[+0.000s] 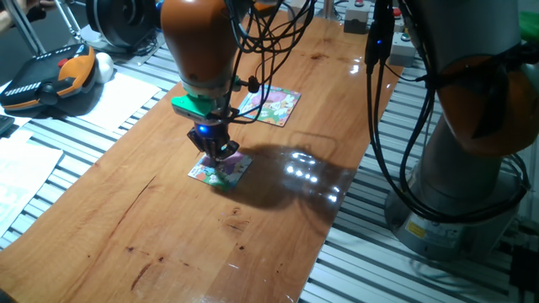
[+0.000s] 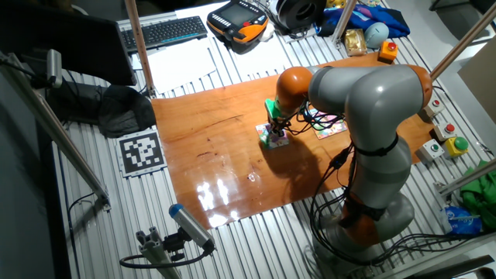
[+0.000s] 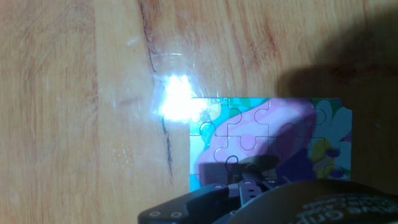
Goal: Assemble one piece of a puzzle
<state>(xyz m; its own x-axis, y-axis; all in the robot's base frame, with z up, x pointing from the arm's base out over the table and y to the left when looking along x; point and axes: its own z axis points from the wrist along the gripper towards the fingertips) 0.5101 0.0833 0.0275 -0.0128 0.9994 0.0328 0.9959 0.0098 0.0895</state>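
The aluminium bench [image 1: 126, 219] carries the arm, whose gripper [image 1: 221, 152] presses down onto the puzzle [image 1: 236, 171], which lies mid-table. A second square puzzle [image 1: 271, 107] lies farther back, well apart. The fingers are shut; I cannot tell what, if anything, they hold.

A wooden tabletop [image 2: 225, 155] with a glossy finish lies on a bench of grey slotted aluminium profiles [image 2: 256, 240]. Bright lamp reflections shine on the wood [image 1: 307, 172]. At the far side of the bench there are a black keyboard [image 2: 172, 31], white sheets of paper [image 2: 182, 66] and an orange and black teach pendant [image 2: 239, 22]. A black cloth [image 2: 124, 108] lies near a printed marker tag [image 2: 142, 151]. Coloured push buttons [image 2: 456, 145] sit at one edge. Thin metal poles [image 2: 139, 46] rise from the bench. A small camera [image 2: 190, 226] stands on a mount at the near edge.
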